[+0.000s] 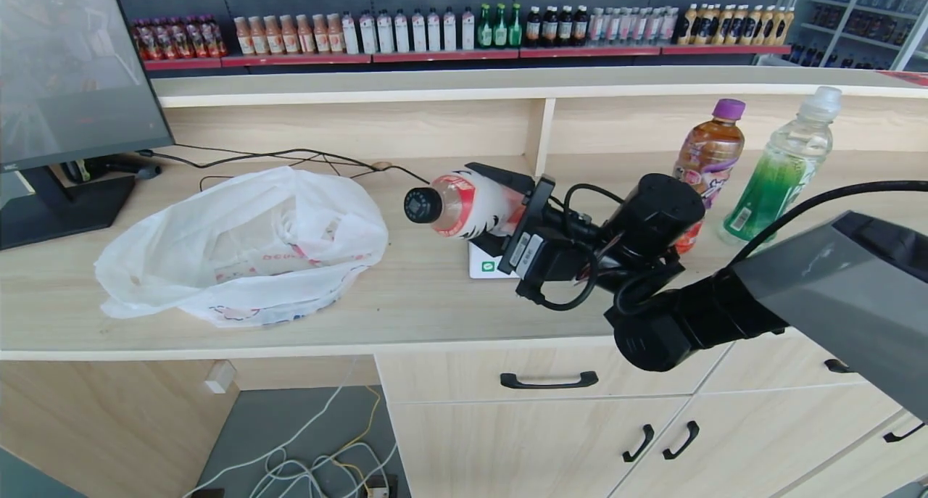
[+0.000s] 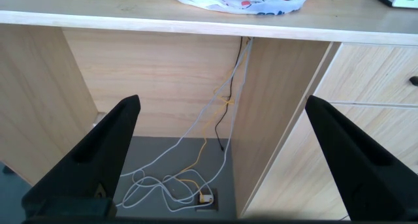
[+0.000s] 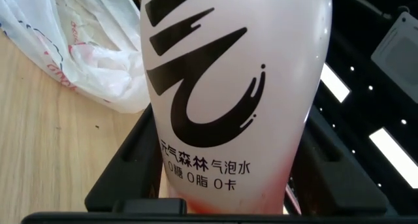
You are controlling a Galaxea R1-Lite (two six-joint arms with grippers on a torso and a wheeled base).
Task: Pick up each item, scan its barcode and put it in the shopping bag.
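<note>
Right gripper (image 1: 502,214) is clamped tight around a plastic bottle with a white wrap and black cap (image 1: 464,204). It's held sideways in the air just above the pale wooden counter (image 1: 420,302), with the cap pointing at the crumpled white plastic shopping bag (image 1: 246,244). The wrap has a big black brush-stroke graphic with small black print under it, and the drink looks pinkish-red at the neck and base. Right underneath sits a little black-and-white box with a green sticker (image 1: 484,266).

The left gripper (image 2: 222,103) is in front of the counter edge, holding nothing, fingers (image 2: 111,145) spread wide.

Behind the right arm, a brown tea bottle with a purple cap (image 1: 710,146) and a clear bottle with a green label and white cap (image 1: 783,164) stand upright on the counter.
</note>
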